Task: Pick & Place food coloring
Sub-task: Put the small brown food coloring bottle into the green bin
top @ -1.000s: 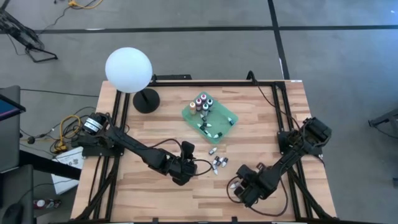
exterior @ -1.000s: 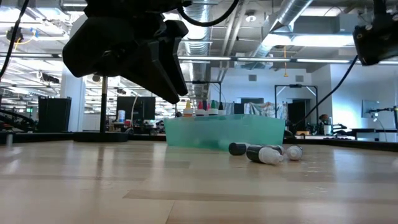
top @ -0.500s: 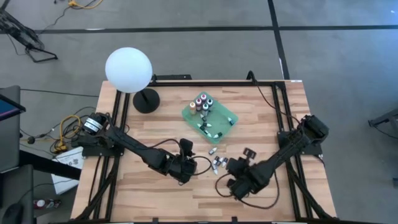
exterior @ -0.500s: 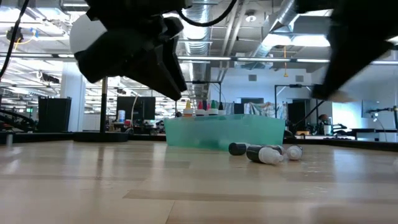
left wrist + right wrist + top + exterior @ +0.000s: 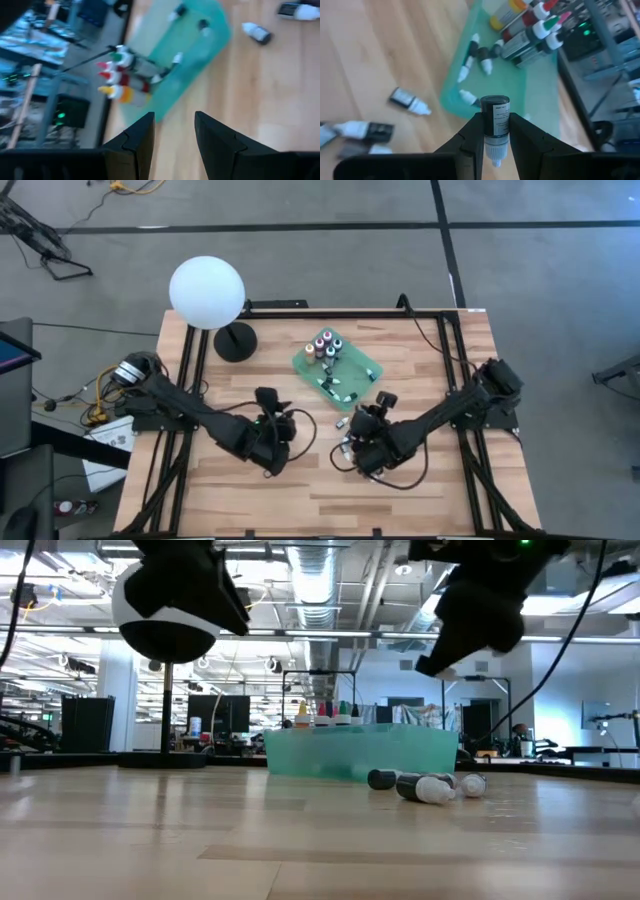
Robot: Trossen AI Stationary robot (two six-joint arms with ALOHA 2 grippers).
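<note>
The right claw hangs above the bench near its middle, closed on a dark food coloring bottle whose white tip points back toward the wrist. The left claw hovers over the bench's left half, fingers parted and holding nothing.

Toward the far edge, the green tray holds a cluster of upright bottles at its far end and several small bottles lying flat at its near end. Loose bottles lie on the wood just before the tray's near side, under the right claw.

A white globe lamp stands at the far-left corner.
</note>
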